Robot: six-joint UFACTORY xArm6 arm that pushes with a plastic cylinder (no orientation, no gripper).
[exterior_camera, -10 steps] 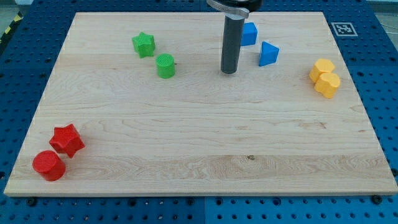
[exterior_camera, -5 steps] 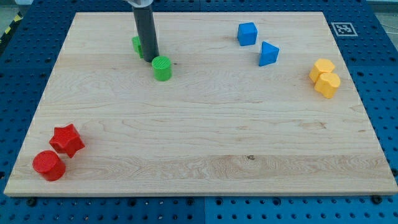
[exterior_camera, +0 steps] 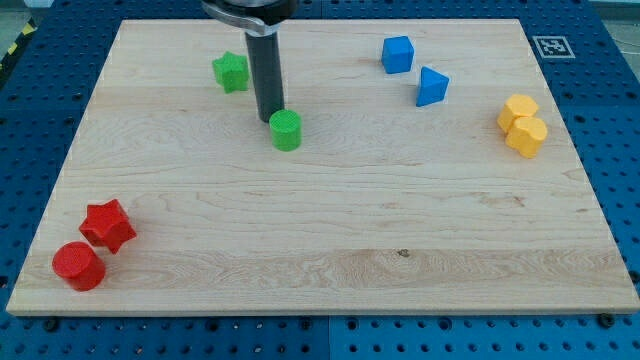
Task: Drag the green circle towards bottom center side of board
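Observation:
The green circle (exterior_camera: 287,130) lies on the wooden board (exterior_camera: 320,220), left of centre in its upper half. My tip (exterior_camera: 268,119) stands right against the circle's upper left side, touching or nearly touching it. The dark rod rises from there out of the view's top. A green star (exterior_camera: 231,72) lies up and to the left of the rod, apart from the circle.
A blue cube (exterior_camera: 398,54) and a blue triangle (exterior_camera: 432,87) lie at the upper right. Two yellow blocks (exterior_camera: 523,124) sit together near the right edge. A red star (exterior_camera: 108,225) and a red circle (exterior_camera: 78,265) sit at the lower left corner.
My tip swept from right of centre over to the green star, then came back right and down behind the green circle. The circle has slid down and to the right.

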